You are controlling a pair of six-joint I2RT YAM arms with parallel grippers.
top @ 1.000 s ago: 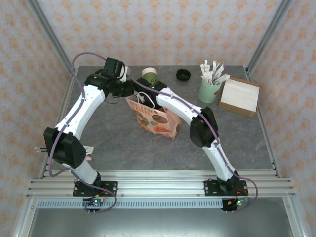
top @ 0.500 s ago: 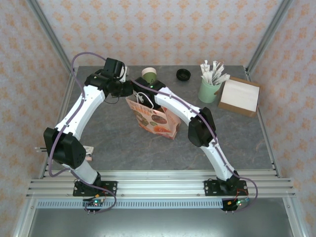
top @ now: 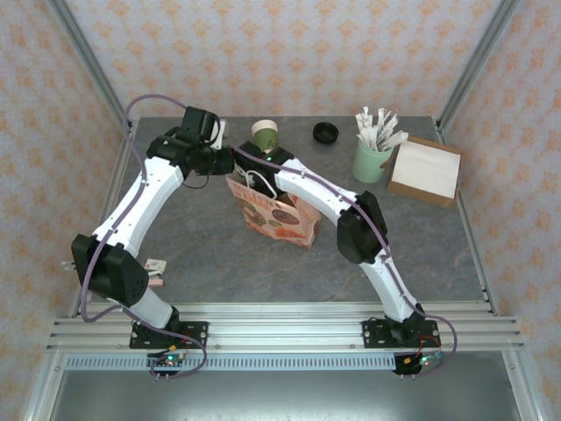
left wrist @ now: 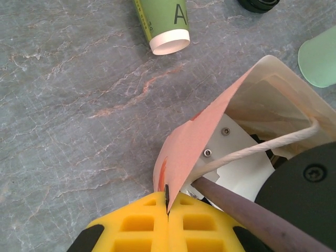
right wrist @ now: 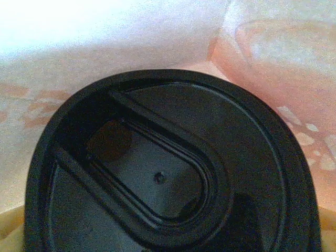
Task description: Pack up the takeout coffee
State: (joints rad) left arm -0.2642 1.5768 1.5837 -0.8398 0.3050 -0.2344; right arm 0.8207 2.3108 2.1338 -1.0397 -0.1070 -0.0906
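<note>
A printed orange paper bag (top: 279, 215) stands mid-table. My left gripper (left wrist: 168, 202) is shut on the bag's top edge (left wrist: 202, 131) and holds the mouth apart. My right gripper (top: 266, 178) reaches down into the bag, where its fingers are hidden. In the right wrist view a takeout coffee's black lid (right wrist: 168, 168) sits close under the camera between yellow pads, with the bag's inner wall (right wrist: 105, 31) around it. A second green cup (top: 266, 133), (left wrist: 165, 26), without a lid, stands behind the bag. Its loose black lid (top: 326, 132) lies to the right.
A mint-green cup of white-wrapped sticks (top: 372, 160) and a cardboard box (top: 425, 169) stand at the back right. The bag's white rope handle (left wrist: 262, 149) and the right arm's purple cable (left wrist: 247, 210) cross the bag's mouth. A small packet (top: 156, 270) lies at the near left.
The left arm has shifted slightly left and the bag's top edge has moved a little with it. The right arm stays in the bag. Both grips are unchanged.
</note>
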